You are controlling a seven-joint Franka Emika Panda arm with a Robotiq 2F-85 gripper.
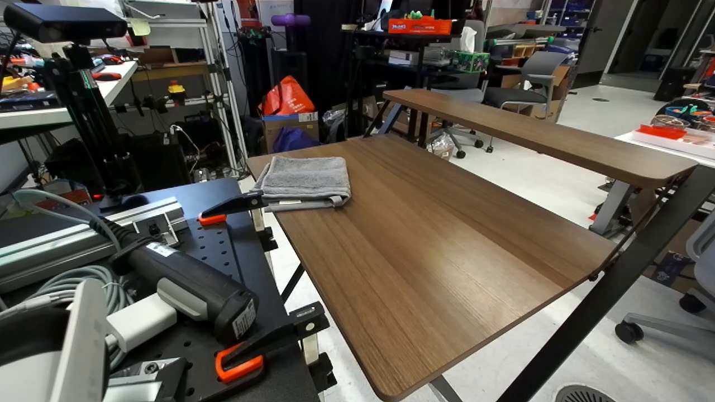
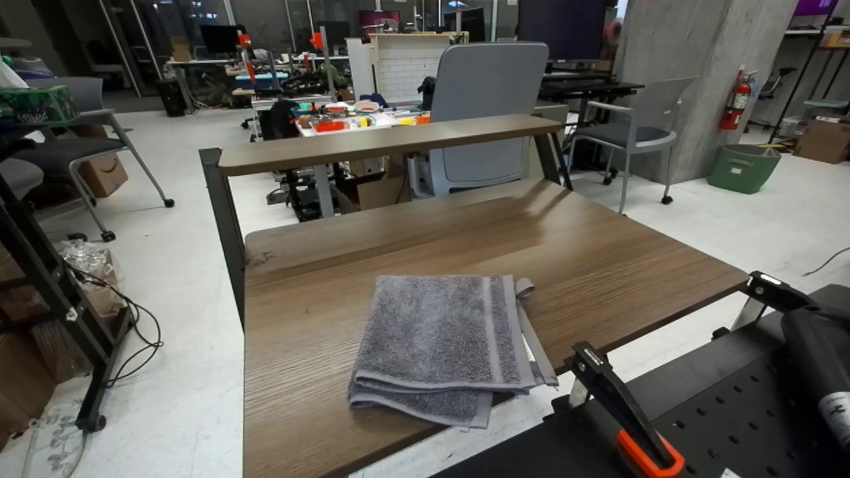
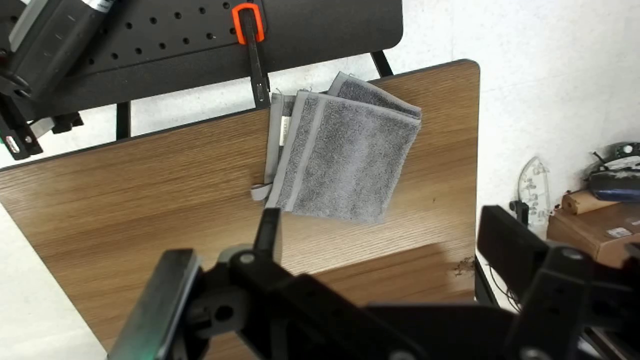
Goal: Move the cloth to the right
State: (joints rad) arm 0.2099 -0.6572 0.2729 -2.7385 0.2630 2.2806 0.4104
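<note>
In the wrist view we see the gripper (image 3: 381, 212) above the table (image 1: 435, 251), its jaws parted wide. The cloth (image 3: 350, 160) lies folded toward the black bench (image 3: 330, 25), one corner past the table's edge, just beside a clamp (image 3: 256, 65) (touching or not, we cannot tell). Bare wood gives us room toward the raised shelf (image 1: 530, 131) opposite.

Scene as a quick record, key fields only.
desk: brown, with raised shelf
bench: black, perforated, beside desk; two clamps at its desk-side edge, cabled tool on top
cloth: grey, folded, on desk, partly past the bench-side edge
claw: open, not gripping cloth; seen only in wrist view
</note>
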